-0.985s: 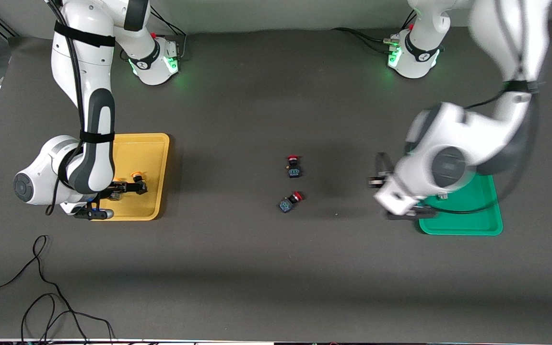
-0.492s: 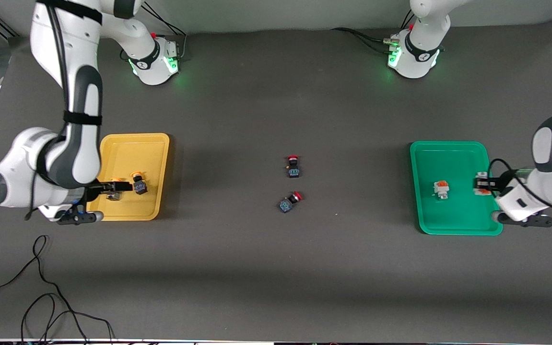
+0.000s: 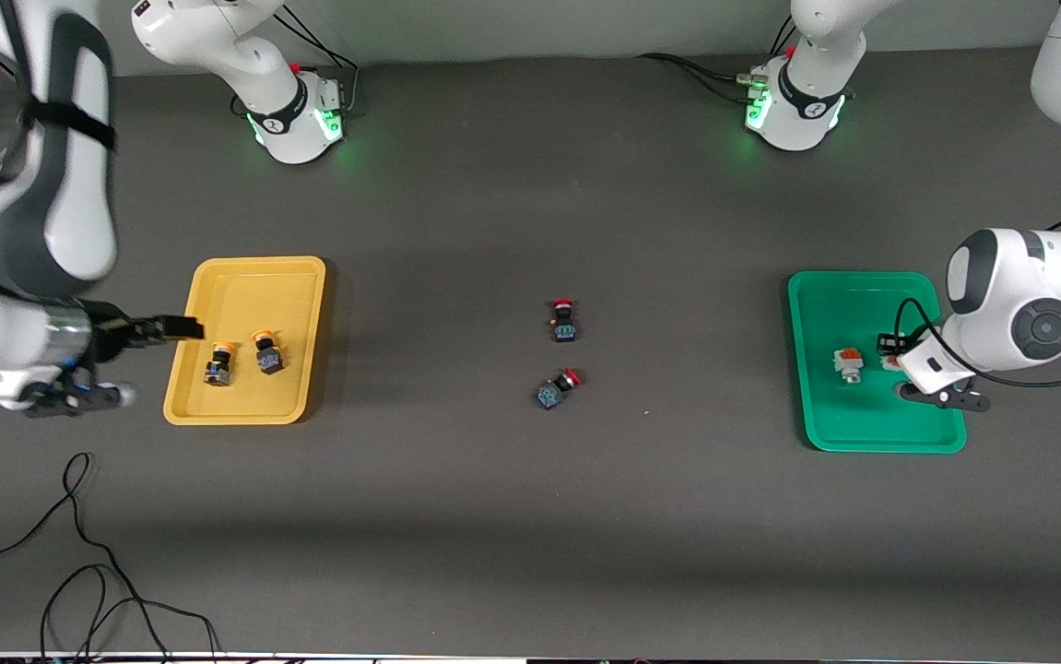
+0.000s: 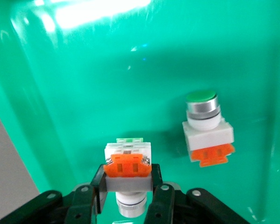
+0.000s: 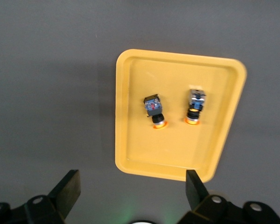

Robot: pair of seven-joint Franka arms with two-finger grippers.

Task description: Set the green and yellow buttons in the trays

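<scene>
The yellow tray [image 3: 244,277] holds two yellow buttons [image 3: 219,362] [image 3: 265,351], lying apart; they also show in the right wrist view [image 5: 154,109] [image 5: 194,105]. My right gripper [image 3: 175,326] [image 5: 130,191] is open and empty, up over the tray's rim toward the right arm's end. The green tray [image 3: 862,433] holds one green button [image 3: 847,362] [image 4: 207,128]. My left gripper [image 3: 890,350] [image 4: 128,182] is shut on the second green button [image 4: 127,164], low over the green tray floor [image 4: 84,70] beside the first.
Two red-capped black-blue switches [image 3: 564,321] [image 3: 556,388] lie on the dark table midway between the trays. Loose black cables [image 3: 78,553] lie near the front edge at the right arm's end.
My right gripper has let go of a yellow button in the yellow tray, risen and drawn back toward the right arm's end. My left gripper has carried its green button down over the green tray.
</scene>
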